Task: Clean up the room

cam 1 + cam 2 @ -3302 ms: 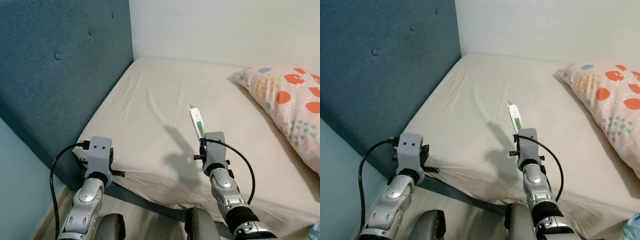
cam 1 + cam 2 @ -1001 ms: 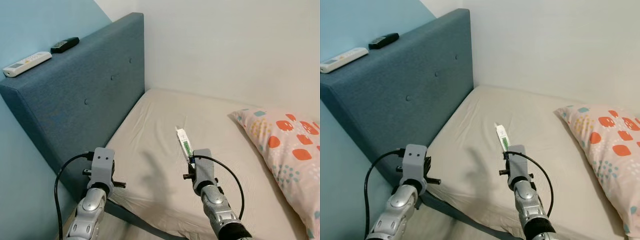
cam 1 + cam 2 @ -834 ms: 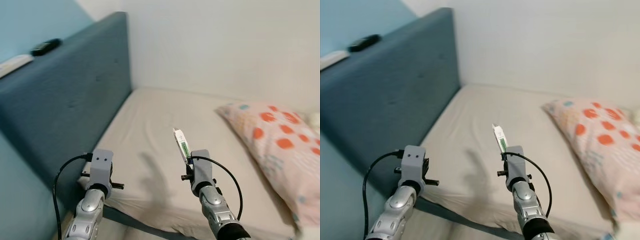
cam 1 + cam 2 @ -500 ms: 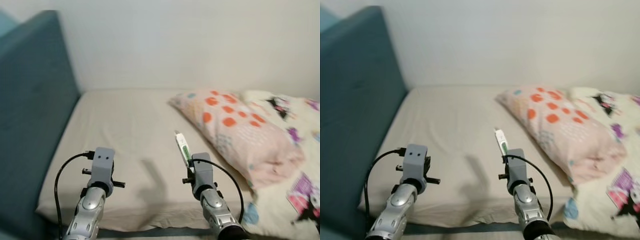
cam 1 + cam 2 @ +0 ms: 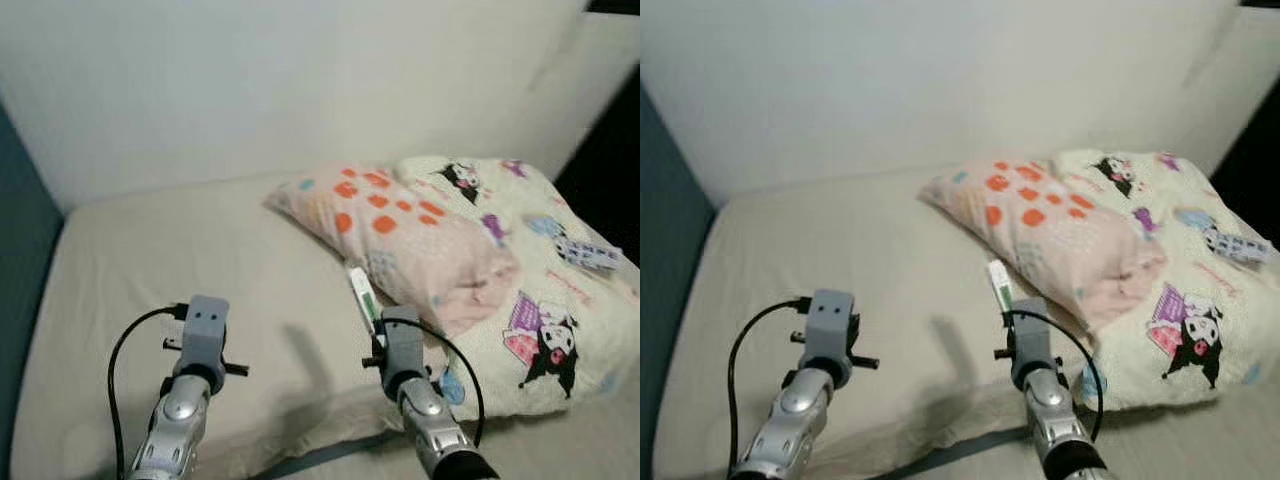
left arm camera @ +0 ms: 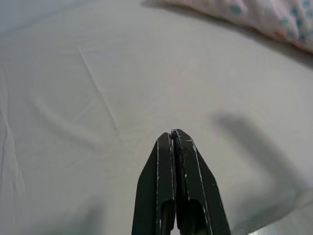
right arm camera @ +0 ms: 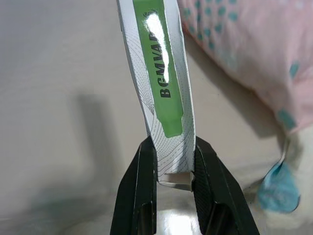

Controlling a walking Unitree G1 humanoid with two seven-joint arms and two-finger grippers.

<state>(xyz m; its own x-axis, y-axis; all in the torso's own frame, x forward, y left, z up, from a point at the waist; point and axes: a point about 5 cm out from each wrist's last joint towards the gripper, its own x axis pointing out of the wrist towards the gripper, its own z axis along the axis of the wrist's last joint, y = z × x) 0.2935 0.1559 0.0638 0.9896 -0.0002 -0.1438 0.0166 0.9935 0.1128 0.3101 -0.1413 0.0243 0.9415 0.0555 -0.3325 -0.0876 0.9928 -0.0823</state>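
Right wrist view: right fingers (image 7: 146,196) clamp a white, green-striped packet (image 7: 159,83); left fingers (image 6: 166,196) pressed together, empty.

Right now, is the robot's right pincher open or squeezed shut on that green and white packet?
Squeezed shut: the right gripper has both black fingers pressing the packet's lower end.

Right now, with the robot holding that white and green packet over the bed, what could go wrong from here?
1. The right gripper pinches the white and green packet only at its bottom end, so most of it sticks out free; it may tilt or slip.
2. The packet's free end stands close to the pink dotted pillow, so a swing to the right could snag it.
3. If dropped, it could be hard to spot on the pale cartoon-print blanket.
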